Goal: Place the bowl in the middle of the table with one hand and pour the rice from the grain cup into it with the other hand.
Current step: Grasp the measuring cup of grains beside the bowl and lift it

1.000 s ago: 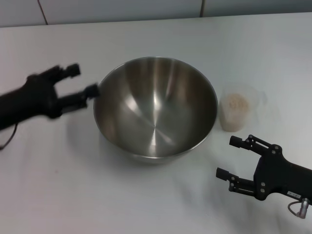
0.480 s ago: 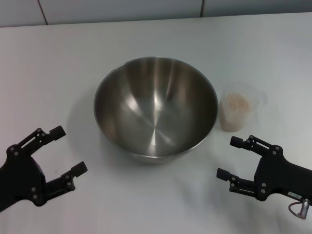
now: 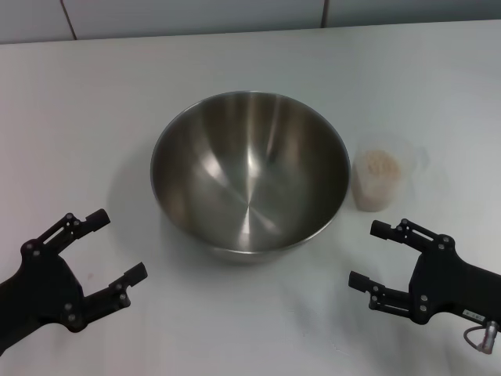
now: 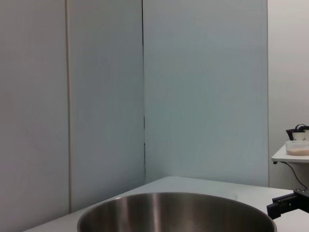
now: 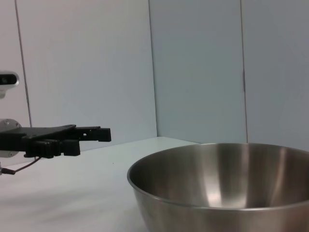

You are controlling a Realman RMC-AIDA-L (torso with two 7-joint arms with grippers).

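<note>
I have the stainless-steel bowl (image 3: 249,172) standing upright around the middle of the white table (image 3: 258,55), its shiny inside bare of any grains. Just beside it, toward the table's right edge, stands the clear grain cup (image 3: 380,178), upright and not touching the bowl as far as I can tell; the rice (image 3: 381,165) sits inside it as a pale heap filling most of the cup.

My left gripper (image 3: 109,249) hangs over the near left corner of the table, well apart from the bowl, its two black fingers spread wide with nothing between them. My right gripper (image 3: 376,254) sits over the near right part of the table, close in front of the grain cup, fingers likewise spread wide and gripping nothing, tips pointing toward the bowl's side.

From the left wrist camera I see the bowl's rim (image 4: 176,209) low in front of a pale panelled wall (image 4: 96,96). The right wrist camera shows the bowl's outer wall and the left gripper farther off across the tabletop.
</note>
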